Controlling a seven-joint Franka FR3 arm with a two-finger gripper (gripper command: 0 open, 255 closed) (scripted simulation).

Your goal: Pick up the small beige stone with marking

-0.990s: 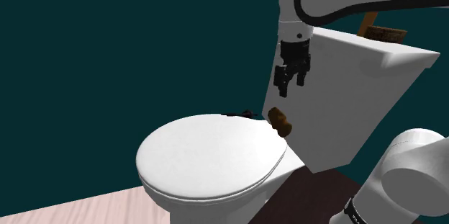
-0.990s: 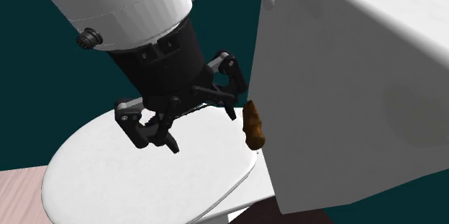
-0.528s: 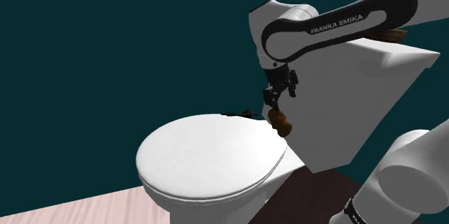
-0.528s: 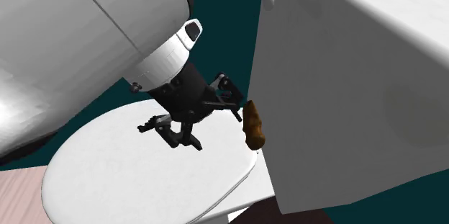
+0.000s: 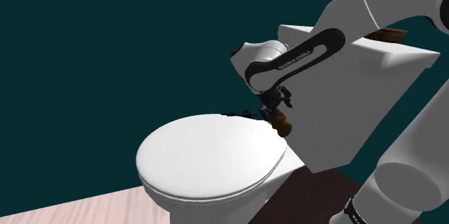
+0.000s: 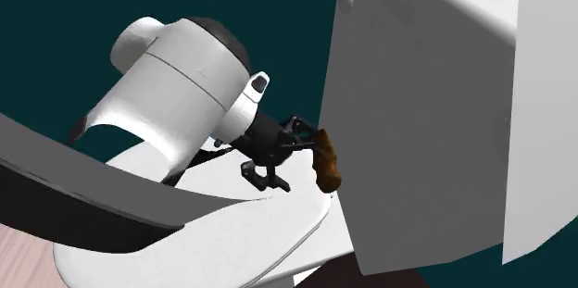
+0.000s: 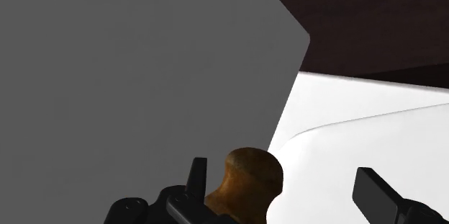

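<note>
The stone (image 5: 281, 122) is a small brown-orange lump standing at the back of the white toilet lid (image 5: 209, 158), right against the front of the white tank (image 5: 360, 100). My black gripper (image 5: 270, 112) has come down to it, fingers open. In the wrist view the stone (image 7: 248, 179) sits between the fingers, close by one finger (image 7: 197, 176), while the other finger (image 7: 374, 190) stands well away; the gripper (image 7: 280, 172) does not clasp it. In the second exterior view the gripper (image 6: 295, 152) reaches sideways toward the stone (image 6: 326, 161), which leans on the tank (image 6: 417, 119).
A brown object (image 5: 385, 35) lies on top of the tank. A small dark item (image 5: 247, 112) sits behind the lid's far edge. A dark teal wall (image 5: 108, 42) stands behind, with pale floor (image 5: 72, 208) at the shoulder view's lower left. The arm's big white links crowd the second exterior view.
The arm swung down and toward the shoulder view's left. The gripper dropped from above the tank front to the stone's level, its open fingers now on either side of the stone. The stone has not moved.
</note>
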